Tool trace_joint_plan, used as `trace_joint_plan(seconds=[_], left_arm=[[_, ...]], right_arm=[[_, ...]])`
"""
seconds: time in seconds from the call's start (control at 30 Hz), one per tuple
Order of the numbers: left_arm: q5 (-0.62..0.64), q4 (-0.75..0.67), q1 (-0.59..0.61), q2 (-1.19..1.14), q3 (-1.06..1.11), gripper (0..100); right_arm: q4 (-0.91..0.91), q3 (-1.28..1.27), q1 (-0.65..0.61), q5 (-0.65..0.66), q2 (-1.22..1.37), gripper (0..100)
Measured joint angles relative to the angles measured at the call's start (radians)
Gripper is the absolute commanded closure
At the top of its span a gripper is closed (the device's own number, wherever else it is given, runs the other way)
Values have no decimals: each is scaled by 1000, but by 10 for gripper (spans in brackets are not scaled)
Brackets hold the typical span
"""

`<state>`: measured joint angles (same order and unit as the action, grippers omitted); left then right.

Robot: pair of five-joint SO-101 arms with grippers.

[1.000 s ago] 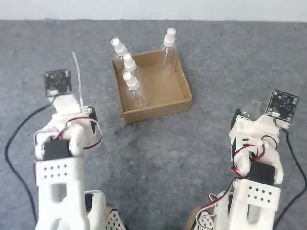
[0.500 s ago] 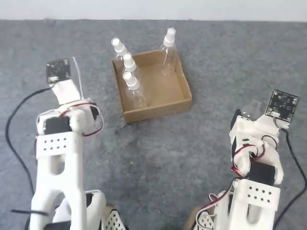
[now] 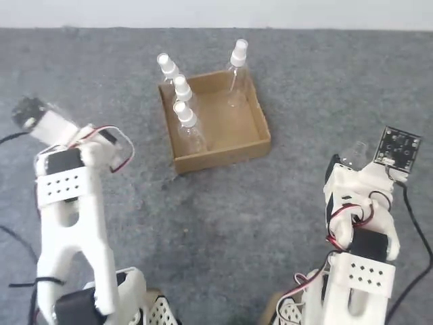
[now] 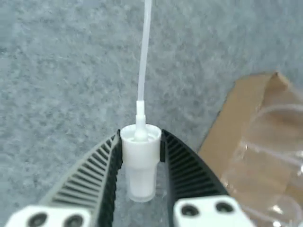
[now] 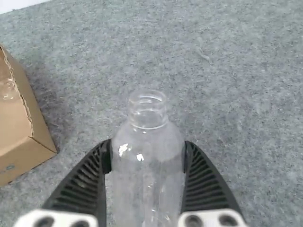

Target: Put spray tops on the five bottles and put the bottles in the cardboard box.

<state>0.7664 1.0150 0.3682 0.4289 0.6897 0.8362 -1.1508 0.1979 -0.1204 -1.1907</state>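
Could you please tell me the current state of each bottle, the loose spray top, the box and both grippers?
Cardboard box: open, holds four bottles.
Four capped bottles: spray tops on, inside the box.
Fifth bottle: neck open, no top.
Spray top: off any bottle, tube exposed.
Left gripper: shut on the spray top.
Right gripper: shut on the fifth bottle.

The cardboard box (image 3: 220, 154) stands far and middle on the table (image 3: 304, 81), with a row of three bottles (image 3: 183, 88) along its left wall inside and a fourth bottle (image 3: 237, 64) in its far right corner, while to its left the left gripper (image 4: 140, 137) clasps a spray top (image 4: 139, 156) and to its near right the right gripper (image 5: 147, 144) clasps an open bottle (image 5: 147, 123).
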Motion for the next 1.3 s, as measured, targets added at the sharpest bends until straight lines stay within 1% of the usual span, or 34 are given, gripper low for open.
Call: trace_joint_plan(seconds=[0.1,0.27,0.37,0.6,0.63,0.77,0.83,1.0,1.3], left_arm=[[100,-29,26,0,0,988],[377,-87,78,0,6,988],[462,-149,80,0,44,987],[486,-296,115,0,124,972],[486,-304,118,0,127,951],[488,-311,120,0,127,815],[488,-313,120,0,127,776],[526,-298,120,0,127,772],[529,-292,120,0,127,772]], right_arm=[[0,0,0,0,0,976],[0,0,0,0,0,976],[0,0,0,0,0,976],[0,0,0,0,0,976],[0,0,0,0,0,976],[0,0,0,0,0,976],[0,0,0,0,0,976],[0,0,0,0,0,976],[0,0,0,0,0,976]])
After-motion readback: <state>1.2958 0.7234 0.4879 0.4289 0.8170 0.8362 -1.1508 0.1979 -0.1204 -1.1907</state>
